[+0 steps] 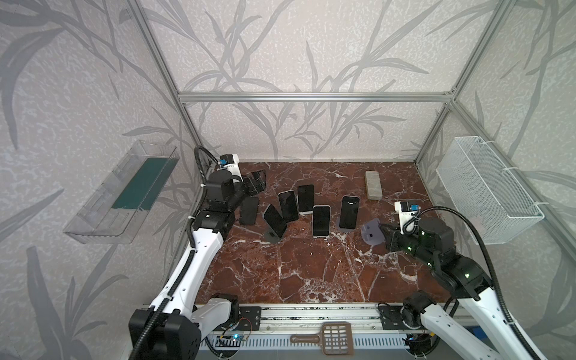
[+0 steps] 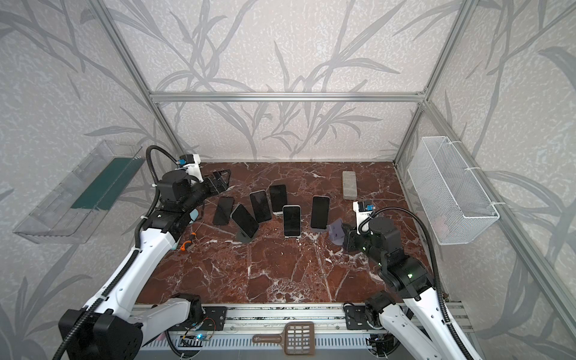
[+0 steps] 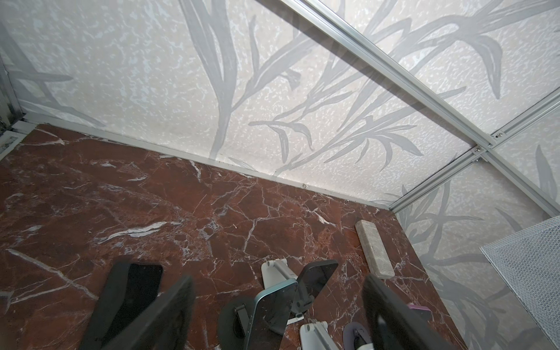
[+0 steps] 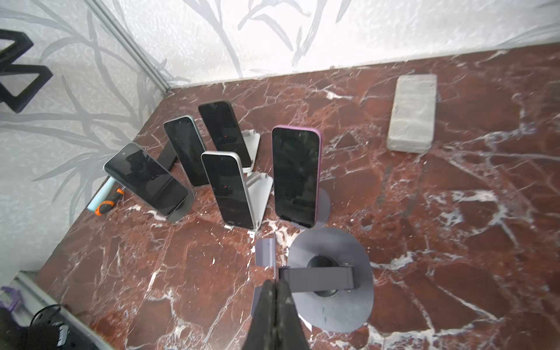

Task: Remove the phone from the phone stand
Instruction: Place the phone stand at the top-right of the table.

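Currently, reading the surface (image 1: 311, 274) as a clock face from a top view, with twelve at the back wall, six dark-screened phones sit in a band from ten to one o'clock. Nearest one o'clock, the purple phone (image 1: 349, 212) leans upright on its purple stand (image 4: 325, 206). Beside it a white phone (image 1: 321, 221) rests on a white stand (image 4: 260, 194). Behind that, a black phone (image 1: 305, 194) rests on a second white stand (image 4: 253, 142). Toward eleven are a teal-edged phone (image 1: 288, 205) and a tilted phone (image 1: 274, 218) on a dark grey stand (image 1: 270, 236). The last phone (image 1: 249, 210) is at ten; I cannot make out what supports it.

The left fingers (image 2: 222, 181) hang wide open at ten o'clock, just beyond that last phone, holding nothing. The right fingers (image 4: 274, 303), at three o'clock, are pressed together with their tips at the thin upright plate of an empty stand (image 4: 348, 312) in grey-purple. Whether they pinch that plate I cannot tell.

A grey block (image 1: 373, 184) lies at one o'clock near the back wall, and an orange-handled screwdriver (image 2: 186, 244) lies at nine. The white camera mount (image 1: 406, 215) on the right wrist carries a line of dark print, too small to read.
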`<state>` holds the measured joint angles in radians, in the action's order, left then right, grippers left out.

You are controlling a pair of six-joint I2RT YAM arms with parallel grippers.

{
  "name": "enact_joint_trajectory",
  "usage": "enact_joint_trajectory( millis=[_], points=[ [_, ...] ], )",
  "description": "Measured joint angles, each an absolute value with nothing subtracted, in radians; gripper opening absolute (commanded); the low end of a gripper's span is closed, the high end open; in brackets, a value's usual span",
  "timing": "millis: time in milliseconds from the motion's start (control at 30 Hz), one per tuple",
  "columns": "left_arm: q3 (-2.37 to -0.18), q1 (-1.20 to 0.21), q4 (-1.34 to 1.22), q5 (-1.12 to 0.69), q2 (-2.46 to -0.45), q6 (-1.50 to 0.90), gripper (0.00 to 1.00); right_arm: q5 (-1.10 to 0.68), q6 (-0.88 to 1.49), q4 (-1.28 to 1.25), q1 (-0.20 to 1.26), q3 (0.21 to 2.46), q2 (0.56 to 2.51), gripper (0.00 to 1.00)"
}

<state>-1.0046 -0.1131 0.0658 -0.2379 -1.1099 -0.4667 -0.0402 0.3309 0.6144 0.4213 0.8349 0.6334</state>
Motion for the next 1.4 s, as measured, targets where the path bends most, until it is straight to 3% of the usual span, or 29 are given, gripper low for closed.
enact_joint_trajectory(
  millis=[233, 500, 1100, 1400],
  points=[
    [-1.005, -0.113, 0.066, -0.237, -1.105, -0.464, 0.86, -0.049, 0.305, 0.546, 0.300, 0.925, 0.772, 0.00],
    [-1.005, -0.113, 0.066, -0.237, -1.105, -0.463, 0.86, -0.199, 0.355, 0.314, 0.107, 0.987, 1.031, 0.00],
    [-0.977, -0.113, 0.027, -0.265, -1.108, -0.485, 0.86, -0.316, 0.472, -0.098, 0.070, 1.197, 1.619, 0.00],
    [-0.960, -0.117, -0.022, -0.315, -1.132, -0.533, 0.86, -0.350, 0.509, -0.183, 0.070, 1.298, 1.901, 0.00]
  ],
)
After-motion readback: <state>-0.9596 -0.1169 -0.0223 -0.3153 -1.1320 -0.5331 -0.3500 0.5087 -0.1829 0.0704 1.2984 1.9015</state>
